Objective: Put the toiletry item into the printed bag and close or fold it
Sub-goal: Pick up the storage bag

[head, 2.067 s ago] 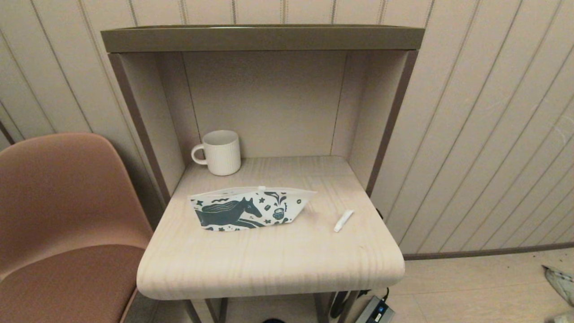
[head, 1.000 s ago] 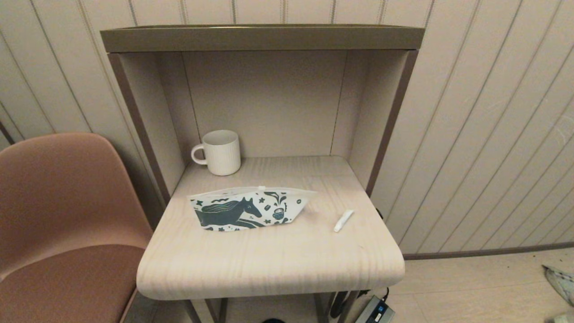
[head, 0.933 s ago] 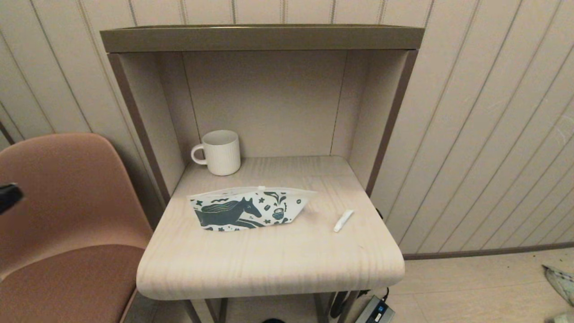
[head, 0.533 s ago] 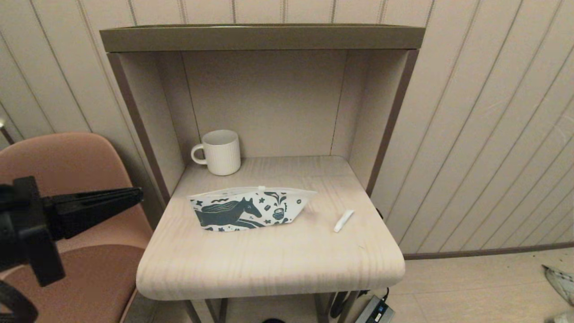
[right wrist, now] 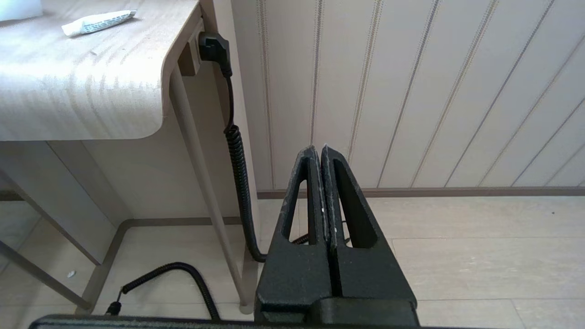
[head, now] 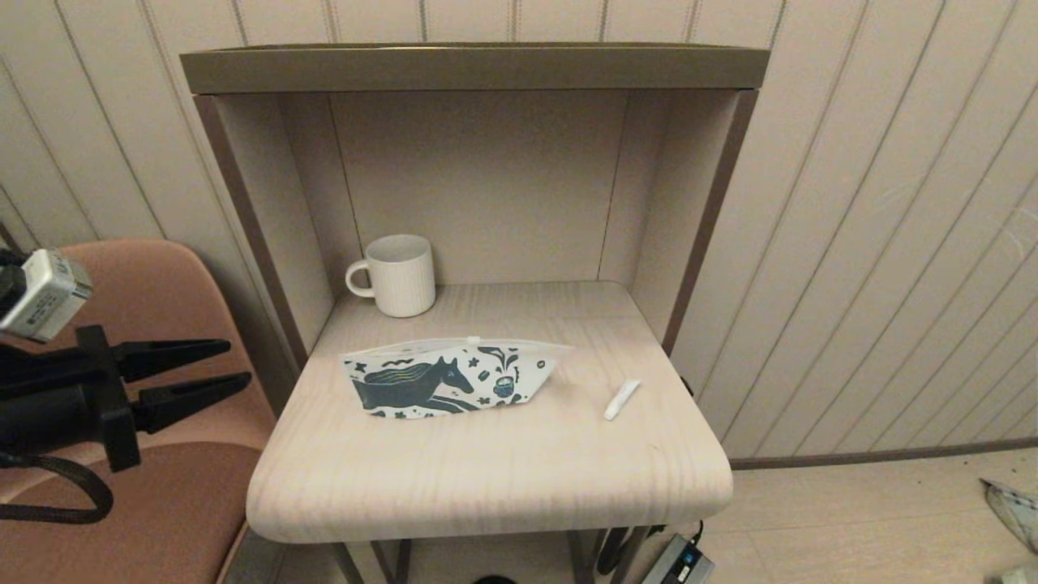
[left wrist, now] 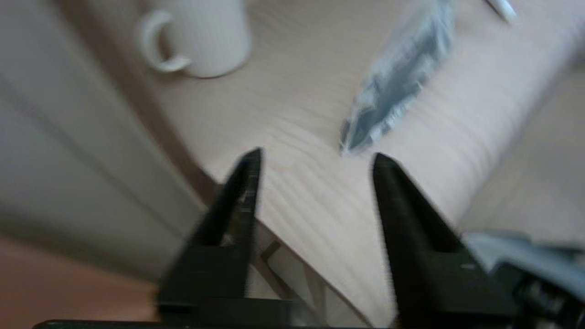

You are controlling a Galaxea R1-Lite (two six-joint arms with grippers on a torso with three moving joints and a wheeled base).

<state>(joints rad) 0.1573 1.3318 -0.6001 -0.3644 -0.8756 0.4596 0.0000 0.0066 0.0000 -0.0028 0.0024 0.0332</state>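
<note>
The printed bag point(head: 454, 377) stands on the pale wooden table point(head: 486, 478), its dark teal horse facing me. To its right lies the toiletry item point(head: 621, 399), a slim white tube. My left gripper point(head: 239, 362) is open and empty, off the table's left edge above the chair, fingertips pointing at the bag. In the left wrist view the bag point(left wrist: 397, 82) and the tube point(left wrist: 502, 8) lie beyond the open left gripper point(left wrist: 316, 156). My right gripper point(right wrist: 321, 148) is shut and empty, low beside the table; the tube point(right wrist: 98, 22) shows on the tabletop above it.
A white ribbed mug point(head: 397, 276) stands at the back left under the shelf hood point(head: 474, 69). A brown chair point(head: 122, 405) sits left of the table. A coiled black cable point(right wrist: 237, 173) hangs from a plug beside the table leg.
My left arm has come into the head view from the left and its gripper has opened, fingertips nearing the table's left edge. Bag, tube and mug have not moved.
</note>
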